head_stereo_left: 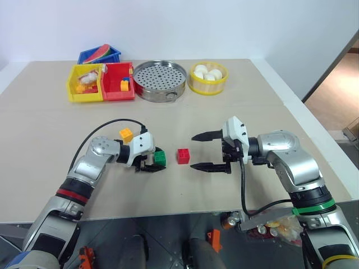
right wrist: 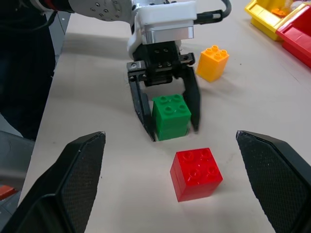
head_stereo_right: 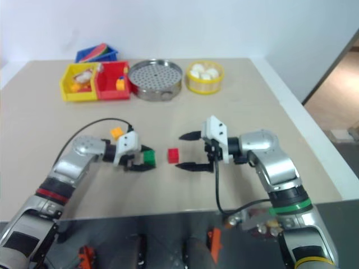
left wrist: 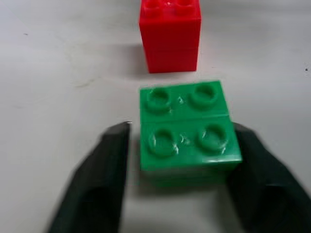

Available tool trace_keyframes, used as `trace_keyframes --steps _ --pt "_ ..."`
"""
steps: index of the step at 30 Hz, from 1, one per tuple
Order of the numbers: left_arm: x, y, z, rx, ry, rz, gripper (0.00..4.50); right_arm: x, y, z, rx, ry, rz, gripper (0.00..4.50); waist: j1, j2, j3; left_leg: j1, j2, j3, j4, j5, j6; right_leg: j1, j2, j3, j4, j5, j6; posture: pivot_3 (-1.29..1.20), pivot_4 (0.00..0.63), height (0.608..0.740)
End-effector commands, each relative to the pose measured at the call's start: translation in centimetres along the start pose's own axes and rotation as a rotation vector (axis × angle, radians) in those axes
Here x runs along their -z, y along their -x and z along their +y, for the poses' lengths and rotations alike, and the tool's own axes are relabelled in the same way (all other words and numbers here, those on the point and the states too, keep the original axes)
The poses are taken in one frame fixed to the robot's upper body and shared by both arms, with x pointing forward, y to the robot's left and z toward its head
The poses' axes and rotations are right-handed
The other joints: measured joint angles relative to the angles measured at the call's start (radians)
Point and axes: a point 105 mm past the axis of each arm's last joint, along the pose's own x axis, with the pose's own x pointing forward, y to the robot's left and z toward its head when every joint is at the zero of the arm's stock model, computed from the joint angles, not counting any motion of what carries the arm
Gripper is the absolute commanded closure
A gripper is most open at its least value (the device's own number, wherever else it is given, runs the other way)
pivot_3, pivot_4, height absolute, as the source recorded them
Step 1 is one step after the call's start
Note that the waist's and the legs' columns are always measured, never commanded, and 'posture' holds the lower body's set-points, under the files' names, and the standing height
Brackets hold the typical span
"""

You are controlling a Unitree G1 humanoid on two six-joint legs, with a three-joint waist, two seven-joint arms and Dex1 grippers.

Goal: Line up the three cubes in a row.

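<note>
The green cube (head_stereo_left: 160, 157) rests on the table between the fingers of my left gripper (head_stereo_left: 156, 163), which stands open, with a gap showing beside the finger (left wrist: 104, 165) in the left wrist view. The red cube (head_stereo_left: 183, 156) sits just to the green cube's right, a small gap between them. The yellow-orange cube (head_stereo_left: 126, 134) lies behind my left gripper, off the line of the other two. To the right of the red cube, my right gripper (head_stereo_left: 193, 151) is wide open and empty, its fingers pointing at that cube.
At the back of the table stand a blue bin (head_stereo_left: 99, 54), a yellow bin (head_stereo_left: 84, 92), a red bin (head_stereo_left: 112, 84), a perforated steel tray (head_stereo_left: 160, 80) and a yellow round basket (head_stereo_left: 208, 87) holding white balls. The table's front edge (head_stereo_left: 168, 216) runs close below the arms.
</note>
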Motion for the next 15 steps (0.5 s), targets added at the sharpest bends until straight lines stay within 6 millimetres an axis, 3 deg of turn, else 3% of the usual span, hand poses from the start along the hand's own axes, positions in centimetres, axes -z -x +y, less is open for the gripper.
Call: trace_keyframes --steps 1,5,10,13,15 --pt "-1.6 1.1 0.5 -0.022 -0.054 -0.019 0.06 -1.8 0.1 -0.4 0.026 -0.004 -0.073 0.00 0.000 0.000 0.000 0.000 0.000 0.000 0.000 0.000 0.000 0.000 0.000 0.000 0.000 0.000 0.001 0.00 0.150 0.740" --pt "-3.3 2.7 0.3 -0.035 -0.072 -0.043 0.02 -3.3 0.2 -1.1 0.064 -0.117 -0.178 0.00 -0.002 0.000 0.000 0.000 0.000 0.000 -0.001 0.000 0.000 -0.001 0.001 0.000 0.000 0.000 0.001 0.00 0.150 0.740" --pt "-5.6 6.2 0.1 -0.110 -0.001 -0.089 0.02 -3.8 0.6 -1.3 0.082 -0.120 -0.194 0.00 -0.004 0.000 0.000 0.000 0.000 0.000 -0.001 0.000 0.000 -0.001 0.000 0.000 0.001 0.000 0.001 0.00 0.150 0.740" --pt "-6.1 7.9 0.8 -0.201 0.083 -0.118 0.02 -3.7 0.8 -1.3 0.091 -0.116 -0.189 0.00 -0.005 0.000 0.000 0.000 0.000 -0.001 -0.001 0.000 0.000 -0.001 0.000 0.000 0.002 -0.001 0.000 0.00 0.150 0.740" --pt "-5.4 9.6 2.4 -0.336 0.152 -0.130 0.02 -3.6 0.8 -1.4 0.098 -0.113 -0.187 0.00 -0.005 0.000 0.000 0.000 0.000 -0.001 0.000 0.000 0.000 -0.001 0.000 0.000 0.002 -0.001 0.000 0.00 0.150 0.740"
